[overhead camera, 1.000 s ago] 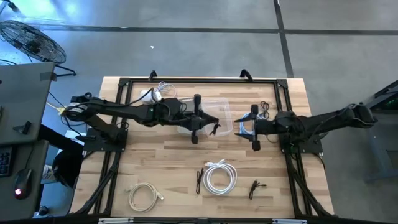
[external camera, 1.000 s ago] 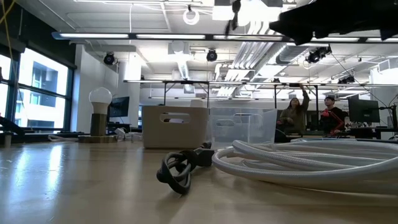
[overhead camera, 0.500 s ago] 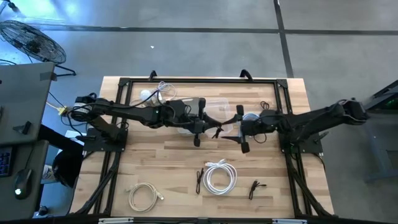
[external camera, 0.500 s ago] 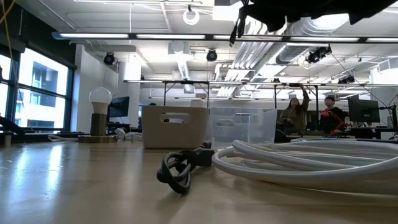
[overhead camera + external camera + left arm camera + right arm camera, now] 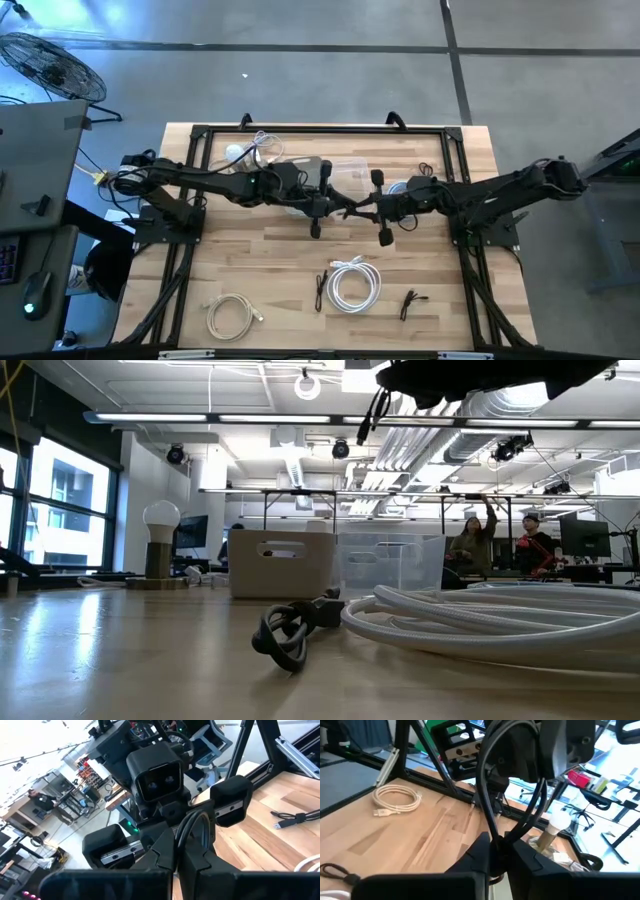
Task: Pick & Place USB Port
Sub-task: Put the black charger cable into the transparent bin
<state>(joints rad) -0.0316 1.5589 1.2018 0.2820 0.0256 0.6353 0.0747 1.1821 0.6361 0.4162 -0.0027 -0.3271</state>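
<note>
I have both arms meeting in mid-air over the middle of the tabletop [image 5: 250,260], just in front of the clear bin [image 5: 345,175] that sits toward the far edge. The left gripper [image 5: 318,205] is pinched shut on a short black cable [image 5: 350,208], whose loop shows clamped between its fingers in the left wrist view. The right gripper [image 5: 383,208] faces it and looks closed on the same cable, with a black loop rising from between its own fingers [image 5: 485,852].

With both grippers gripping one short cable, my worry is the handover. If either arm pulls away before the other lets go, the cable gets stretched or torn out of a grip. If both let go at once, it drops onto the wood, possibly onto the white coil [image 5: 352,283] near the front edge, rather than into the bin.
</note>
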